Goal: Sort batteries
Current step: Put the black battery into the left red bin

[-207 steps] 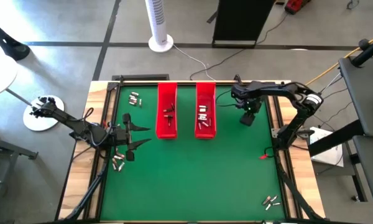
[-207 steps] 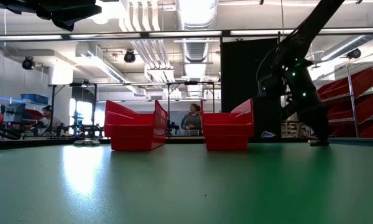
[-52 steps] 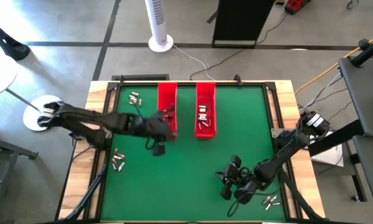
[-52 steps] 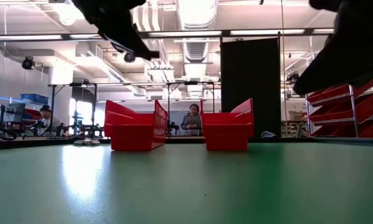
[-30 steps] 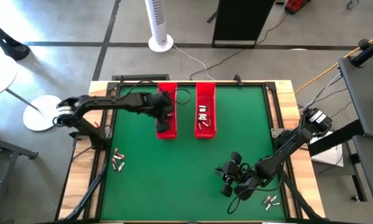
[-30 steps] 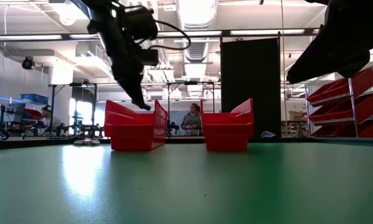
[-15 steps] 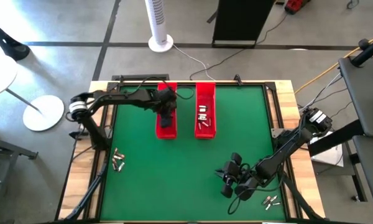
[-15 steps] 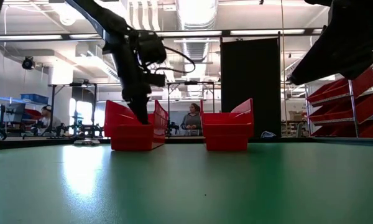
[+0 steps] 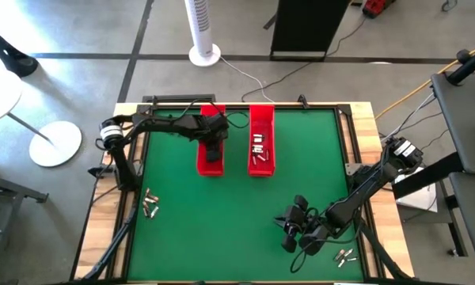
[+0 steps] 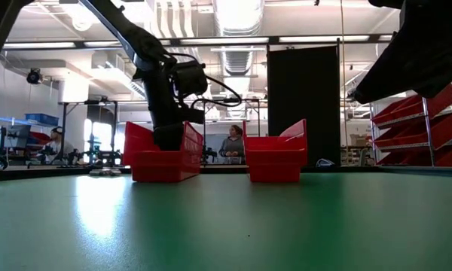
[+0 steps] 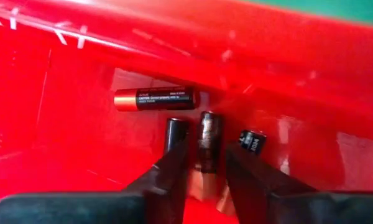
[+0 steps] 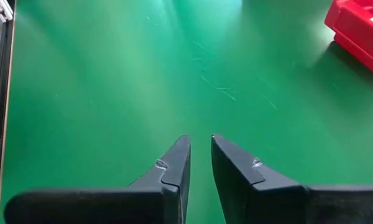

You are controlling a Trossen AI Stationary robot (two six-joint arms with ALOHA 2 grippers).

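Note:
Two long red trays stand at the table's far middle. My left gripper [image 9: 212,150] reaches down into the left tray [image 9: 210,168]; its fingers are open on either side of a dark battery [image 11: 209,134]. Beside it on the tray floor lie a coppery battery [image 11: 155,99], a dark one [image 11: 174,130] and a short one [image 11: 252,142]. The right tray [image 9: 261,119] holds a few batteries [image 9: 258,146]. My right gripper [image 12: 199,140] hovers over bare green mat near the front right, shut, with nothing between its fingers. My left gripper comes into the tray from above, slanting down, with its fingers along the dark battery [image 11: 209,155] that lies between them. A thin gap shows on each side of the battery, and I cannot tell whether either finger touches it.
Loose batteries lie on the mat near the left edge [image 9: 150,204] and at the front right corner [image 9: 346,255]. A wooden frame [image 9: 127,198] borders the green mat [image 9: 222,229], which has open room in front of the trays.
My left gripper has moved toward the table's far edge and sunk from high above the mat down into the left tray. My right arm has moved toward the table's front and risen a little.

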